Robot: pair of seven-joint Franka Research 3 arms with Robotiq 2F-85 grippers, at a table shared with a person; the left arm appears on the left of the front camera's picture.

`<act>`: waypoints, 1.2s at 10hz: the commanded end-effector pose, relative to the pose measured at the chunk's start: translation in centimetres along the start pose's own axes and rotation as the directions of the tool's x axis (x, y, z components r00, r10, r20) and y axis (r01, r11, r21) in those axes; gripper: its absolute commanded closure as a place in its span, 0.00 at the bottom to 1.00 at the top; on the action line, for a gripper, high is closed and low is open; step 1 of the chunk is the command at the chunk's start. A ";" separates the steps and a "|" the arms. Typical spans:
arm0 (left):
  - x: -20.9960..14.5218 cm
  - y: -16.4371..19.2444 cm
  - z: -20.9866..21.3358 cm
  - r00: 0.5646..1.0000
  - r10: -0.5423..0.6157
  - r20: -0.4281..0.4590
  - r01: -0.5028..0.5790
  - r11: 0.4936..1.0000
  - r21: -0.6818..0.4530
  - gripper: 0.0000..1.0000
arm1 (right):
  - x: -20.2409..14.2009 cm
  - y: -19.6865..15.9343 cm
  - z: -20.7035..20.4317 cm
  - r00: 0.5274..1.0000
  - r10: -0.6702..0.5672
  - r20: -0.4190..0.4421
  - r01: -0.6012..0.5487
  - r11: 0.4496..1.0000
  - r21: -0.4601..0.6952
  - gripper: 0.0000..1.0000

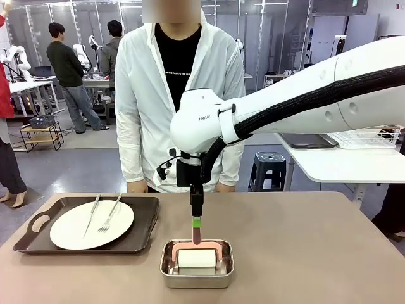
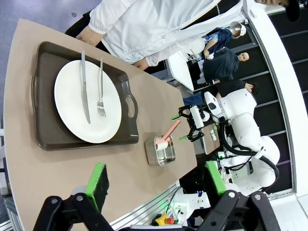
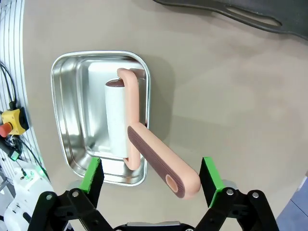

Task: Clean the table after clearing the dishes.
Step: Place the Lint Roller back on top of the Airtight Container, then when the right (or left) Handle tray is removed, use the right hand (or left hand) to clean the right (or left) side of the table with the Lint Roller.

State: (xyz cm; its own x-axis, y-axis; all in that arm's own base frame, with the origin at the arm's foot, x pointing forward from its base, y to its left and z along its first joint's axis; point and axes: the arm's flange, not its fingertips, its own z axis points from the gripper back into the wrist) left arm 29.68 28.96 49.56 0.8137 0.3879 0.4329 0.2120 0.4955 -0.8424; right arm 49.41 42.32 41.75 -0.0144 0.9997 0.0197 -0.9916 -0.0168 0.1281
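Right gripper [image 3: 151,177] open, pads either side of roller [image 3: 115,120] handle; roller lies in pan [image 3: 67,106]. Left gripper [image 2: 155,182] open, empty, over table [image 2: 48,178]

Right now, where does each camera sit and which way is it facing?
Front: fixed on the robot's side, facing across the table at the person; right arm and right gripper above the steel pan.
Left wrist: raised, rolled, looking down along the open left gripper at the tray.
Right wrist: straight down between its open pads onto the lint roller.
Shared: all three show pan and roller.
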 end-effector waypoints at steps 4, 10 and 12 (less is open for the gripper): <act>0.0 -0.2 0.3 1.000 -0.008 0.005 0.008 1.000 -0.007 0.00 | 0.0 0.1 0.3 1.000 -0.003 0.002 0.003 1.000 -0.006 0.00; 0.0 -0.2 0.3 1.000 -0.008 0.005 0.008 1.000 -0.007 0.00 | 0.0 0.1 0.3 1.000 -0.003 0.002 0.003 1.000 -0.006 0.00; 0.0 -0.2 0.3 1.000 -0.008 0.005 0.008 1.000 -0.007 0.00 | 0.0 0.1 0.3 1.000 -0.003 0.002 0.003 1.000 -0.006 0.00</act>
State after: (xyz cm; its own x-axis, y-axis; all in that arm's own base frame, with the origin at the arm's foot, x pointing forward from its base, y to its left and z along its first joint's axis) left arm 29.68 28.96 49.56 0.8137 0.3880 0.4329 0.2119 0.4954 -0.8424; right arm 49.57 42.23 42.03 -0.0052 0.9997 0.0227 -0.9924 -0.0080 0.1226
